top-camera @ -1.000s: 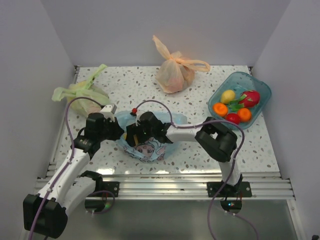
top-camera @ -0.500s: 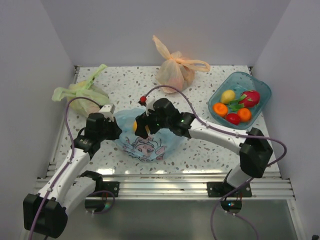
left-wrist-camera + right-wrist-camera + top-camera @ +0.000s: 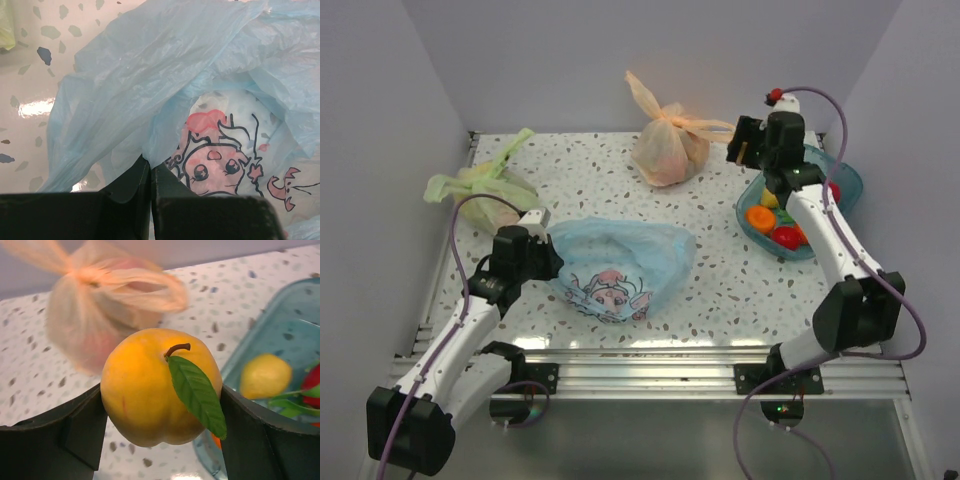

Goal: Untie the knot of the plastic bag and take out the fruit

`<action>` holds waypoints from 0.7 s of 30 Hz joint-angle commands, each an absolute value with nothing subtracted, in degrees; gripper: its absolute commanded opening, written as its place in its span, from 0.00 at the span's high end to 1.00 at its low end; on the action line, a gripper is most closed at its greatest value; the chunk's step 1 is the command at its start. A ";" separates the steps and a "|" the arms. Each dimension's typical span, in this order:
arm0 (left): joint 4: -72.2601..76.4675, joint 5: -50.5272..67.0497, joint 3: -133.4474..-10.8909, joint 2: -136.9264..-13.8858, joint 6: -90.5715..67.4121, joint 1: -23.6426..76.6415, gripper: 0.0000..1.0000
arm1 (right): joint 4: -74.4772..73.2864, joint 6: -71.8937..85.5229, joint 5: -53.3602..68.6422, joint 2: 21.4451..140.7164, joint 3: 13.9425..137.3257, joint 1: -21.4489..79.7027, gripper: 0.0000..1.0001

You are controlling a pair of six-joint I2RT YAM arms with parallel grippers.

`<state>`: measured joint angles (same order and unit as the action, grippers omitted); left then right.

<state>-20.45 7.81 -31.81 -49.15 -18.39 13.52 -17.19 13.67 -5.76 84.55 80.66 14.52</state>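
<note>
In the top view, the light blue plastic bag [image 3: 620,265] lies slumped and flattened at the lower centre of the speckled table [image 3: 720,290], with its pink cartoon face turned up. The left gripper [image 3: 548,262] sits at the bag's left edge. In the left wrist view its dark fingers [image 3: 127,187] are pressed together at the bottom of the frame, pinching a fold of the thin blue film. The right gripper [image 3: 742,150] hangs at the upper right of the top view, just beside the rim of a clear teal tray [image 3: 845,185]. Its jaws are spread wide and clamped on either side of a yellow-orange fruit [image 3: 150,385] with a brown stem and a green leaf. Inside the tray lie a small yellow fruit [image 3: 265,376], an orange one [image 3: 760,218] and a red one [image 3: 786,237]. A knotted orange bag [image 3: 665,145] stands at the top centre of the table, and a green bag [image 3: 480,185] lies at the left edge, close beside the blue one.
</note>
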 commanded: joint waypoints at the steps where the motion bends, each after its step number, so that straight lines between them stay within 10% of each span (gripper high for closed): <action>1: -18.81 7.82 -32.96 -48.43 -18.37 13.54 0.95 | -18.90 18.80 -15.29 89.64 84.02 6.00 0.71; 8: -18.37 8.70 -32.96 -48.69 -18.19 13.54 0.95 | -19.60 24.69 -20.22 102.91 92.10 -4.30 0.64; 11: -18.11 9.14 -32.96 -48.95 -17.93 13.53 0.95 | -20.91 25.58 -19.34 109.32 97.19 -6.85 0.52; 16: -17.84 9.49 -32.96 -48.87 -17.84 13.45 0.95 | -26.27 25.05 -19.34 116.36 107.04 -8.00 0.01; 21: -17.75 9.67 -33.05 -48.87 -17.75 13.45 0.94 | -26.20 25.84 -18.02 111.90 104.96 -8.00 0.01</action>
<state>-20.34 8.75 -31.81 -49.15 -18.37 13.52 -25.67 24.43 -17.89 117.21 104.12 -8.25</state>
